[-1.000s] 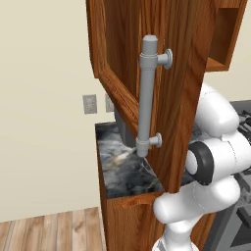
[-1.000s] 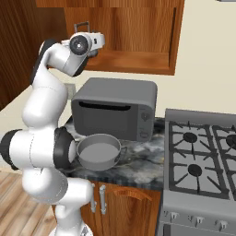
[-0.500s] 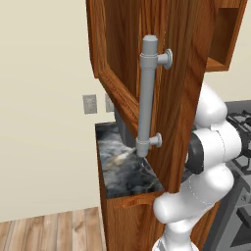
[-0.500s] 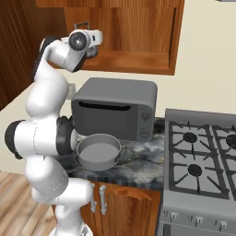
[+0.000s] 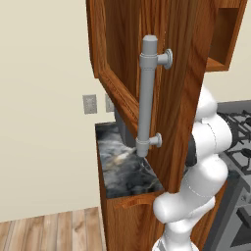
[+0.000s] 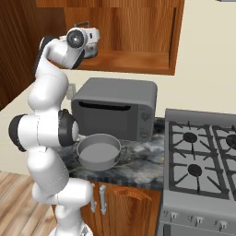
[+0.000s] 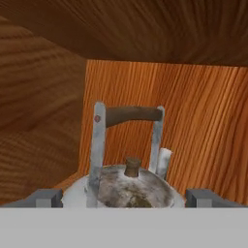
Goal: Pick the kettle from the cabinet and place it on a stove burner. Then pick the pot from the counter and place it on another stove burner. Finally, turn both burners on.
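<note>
cabinet [image 6: 138, 60]: door swung wide so the shelf can be reached | stove [image 6: 203, 161]: burners bare, nothing placed yet | pot [image 6: 98, 152]: left on the counter [image 6: 138, 166] by the microwave [image 6: 115, 108] | kettle [image 7: 127, 186]: upright on the shelf, handle arched above | gripper [image 7: 123, 197]: fingers spread apart, flanking the kettle, nothing held

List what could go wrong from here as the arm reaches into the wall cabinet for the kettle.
1. The open tool straddles the kettle body, not its handle; closing here could slip on the rounded lid.
2. The kettle sits near the cabinet's back corner; pushing forward might shove it against the wall.
3. Below the shelf stand the microwave and the pot; a dropped kettle might hit them.
</note>
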Motion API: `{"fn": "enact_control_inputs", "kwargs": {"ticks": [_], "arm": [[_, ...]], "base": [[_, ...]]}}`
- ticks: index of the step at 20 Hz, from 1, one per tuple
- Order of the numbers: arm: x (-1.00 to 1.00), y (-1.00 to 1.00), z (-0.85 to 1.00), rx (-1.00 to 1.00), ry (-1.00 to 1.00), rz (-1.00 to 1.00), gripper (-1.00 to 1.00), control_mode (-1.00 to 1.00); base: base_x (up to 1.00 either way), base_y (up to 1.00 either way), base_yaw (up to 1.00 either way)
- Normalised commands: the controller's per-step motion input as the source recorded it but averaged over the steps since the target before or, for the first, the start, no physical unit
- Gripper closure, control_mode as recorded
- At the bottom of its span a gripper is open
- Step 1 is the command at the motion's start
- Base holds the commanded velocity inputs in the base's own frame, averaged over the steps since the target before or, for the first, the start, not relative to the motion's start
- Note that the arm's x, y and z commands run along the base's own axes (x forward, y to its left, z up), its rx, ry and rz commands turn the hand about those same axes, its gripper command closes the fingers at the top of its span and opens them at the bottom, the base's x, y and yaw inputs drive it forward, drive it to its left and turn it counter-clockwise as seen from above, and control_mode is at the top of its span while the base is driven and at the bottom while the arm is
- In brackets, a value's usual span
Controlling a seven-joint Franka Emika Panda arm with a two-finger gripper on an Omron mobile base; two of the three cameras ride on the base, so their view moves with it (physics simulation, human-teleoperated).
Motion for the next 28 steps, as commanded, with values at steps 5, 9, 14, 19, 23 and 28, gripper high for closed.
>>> {"fn": "enact_control_inputs", "kwargs": {"ticks": [5,9,14,19,23,28], "arm": [[0.2,0.19,0.01,-0.01,0.0,0.0,-1.0,-1.0],[0.18,0.21,0.0,-0.01,0.0,0.0,-1.0,-1.0],[0.06,0.07,0.0,-0.01,0.0,0.0,-1.0,-1.0],[0.07,0.04,0.0,0.0,0.0,0.0,-1.0,-1.0],[0.12,0.08,0.0,0.0,0.0,0.0,1.0,-1.0],[0.06,0.06,0.0,0.0,0.0,0.0,1.0,-1.0]], "base": [[0.0,0.0,0.0],[0.0,0.0,0.0],[0.0,0.0,0.0],[0.0,0.0,0.0],[0.0,0.0,0.0],[0.0,0.0,0.0]]}}
